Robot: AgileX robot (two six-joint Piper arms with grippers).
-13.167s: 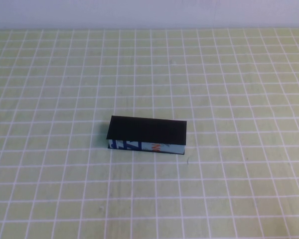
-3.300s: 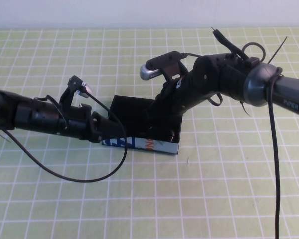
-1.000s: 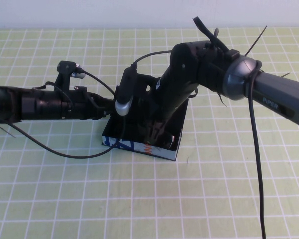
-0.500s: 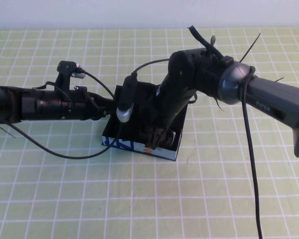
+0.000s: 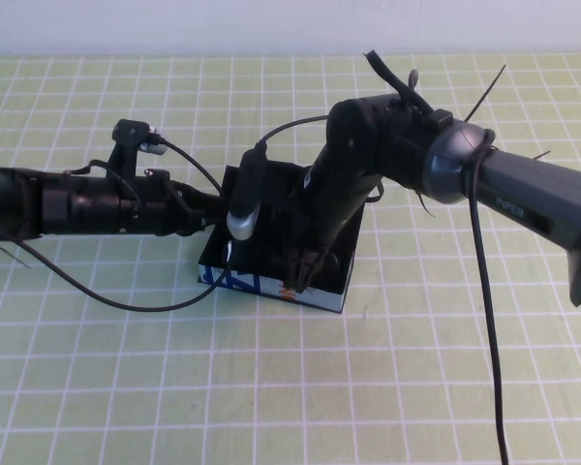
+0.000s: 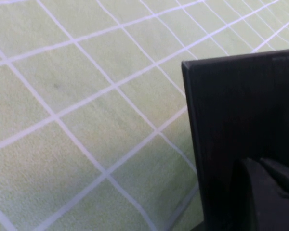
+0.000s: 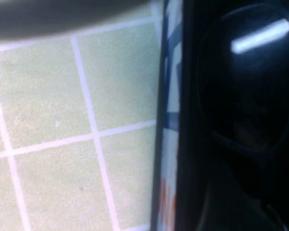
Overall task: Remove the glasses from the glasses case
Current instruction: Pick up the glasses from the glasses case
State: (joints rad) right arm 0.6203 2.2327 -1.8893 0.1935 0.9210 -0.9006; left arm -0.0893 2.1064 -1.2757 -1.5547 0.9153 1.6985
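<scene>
The glasses case [image 5: 261, 284] stands open at the middle of the table, its light blue printed side facing me. Its black lid [image 6: 236, 106] is raised at the back. My left gripper [image 5: 216, 205] is at the lid's left end, touching it. My right gripper [image 5: 305, 271] reaches down into the case at its front middle. In the right wrist view a dark lens of the glasses [image 7: 245, 91] lies inside the case, beside the case's blue side [image 7: 171, 144]. In the high view the right arm hides most of the glasses.
The table is covered by a green cloth with a white grid [image 5: 126, 368]. Loose black cables [image 5: 165, 305] hang from both arms over the cloth. A white wall edge [image 5: 271, 29] runs along the back.
Since 13.2 s ago both arms came in and the lid was opened. Over the last second the right arm shifted slightly over the case; the left arm stayed still.
</scene>
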